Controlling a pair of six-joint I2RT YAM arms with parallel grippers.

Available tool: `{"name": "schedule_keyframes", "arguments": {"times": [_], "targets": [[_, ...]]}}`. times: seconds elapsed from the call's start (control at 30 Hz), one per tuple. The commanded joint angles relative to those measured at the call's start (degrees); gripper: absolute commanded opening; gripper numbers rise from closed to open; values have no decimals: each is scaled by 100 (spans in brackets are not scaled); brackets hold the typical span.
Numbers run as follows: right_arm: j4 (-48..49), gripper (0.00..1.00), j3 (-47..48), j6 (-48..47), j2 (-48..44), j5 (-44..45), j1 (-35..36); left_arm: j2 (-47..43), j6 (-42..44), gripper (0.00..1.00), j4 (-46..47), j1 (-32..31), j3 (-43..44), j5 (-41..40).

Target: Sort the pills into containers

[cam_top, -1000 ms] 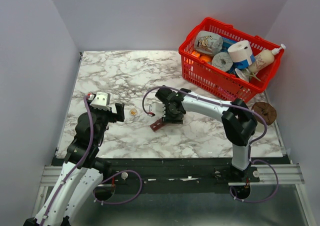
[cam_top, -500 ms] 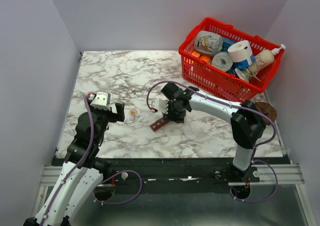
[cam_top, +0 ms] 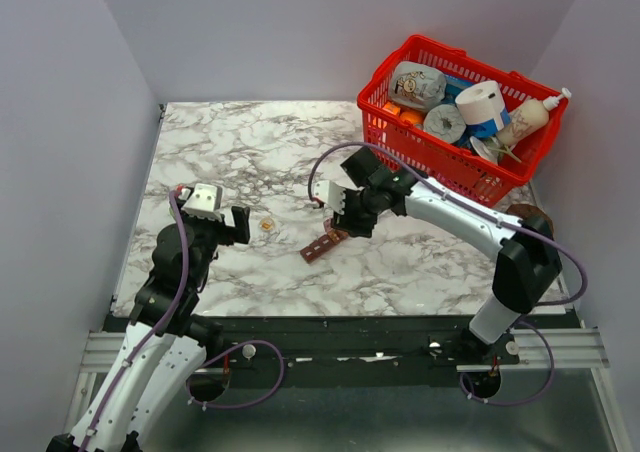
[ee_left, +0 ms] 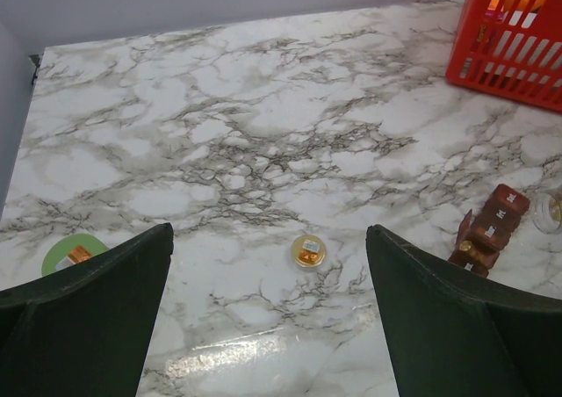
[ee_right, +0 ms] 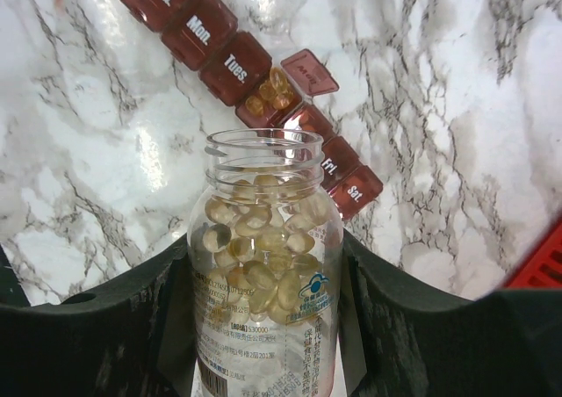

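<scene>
Pills [ee_right: 268, 92]: a few lodged in the single lid-up compartment of the containers [ee_right: 204, 39], just beyond the mouth of the bottle [ee_right: 263, 283]; remainder inside that bottle. Right gripper [ee_right: 263, 252]: clamped on the uncapped bottle, now raised higher above the containers, previously close over them. Left gripper [ee_left: 268, 234]: spread, unmoved, nothing held. Judged: one fill complete; next compartment to be opened.

The containers [cam_top: 323, 246] lie on the table [cam_top: 250, 152], pills [ee_right: 269, 93] in one open compartment.
</scene>
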Motion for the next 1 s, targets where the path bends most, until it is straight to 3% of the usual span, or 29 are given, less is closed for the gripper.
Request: {"name": "schedule_keyframes", "arguments": {"times": [0.0, 0.33, 0.57, 0.73, 0.9, 0.97], "targets": [[162, 9, 152, 157, -536, -707, -151, -139, -180, 99, 109, 42, -27, 213], [785, 9, 592, 675, -1854, -2165, -687, -25, -1708, 99, 574, 42, 841, 1424], [1910, 9, 1004, 2069, -2505, -3913, -1195, 562, -3027, 99, 2215, 34, 1265, 2636], [3693, 9, 1041, 3811, -2514, -5460, -1505, 1117, -4258, 99, 3509, 42, 1554, 3394], [6289, 9, 295, 5920, -2532, -5990, -1540, 1688, -4742, 99, 4292, 34, 1897, 3877], [6805, 9, -110, 6404, -2532, -6052, -1575, 1899, -4717, 99, 4372, 25, 2064, 4115]]}}
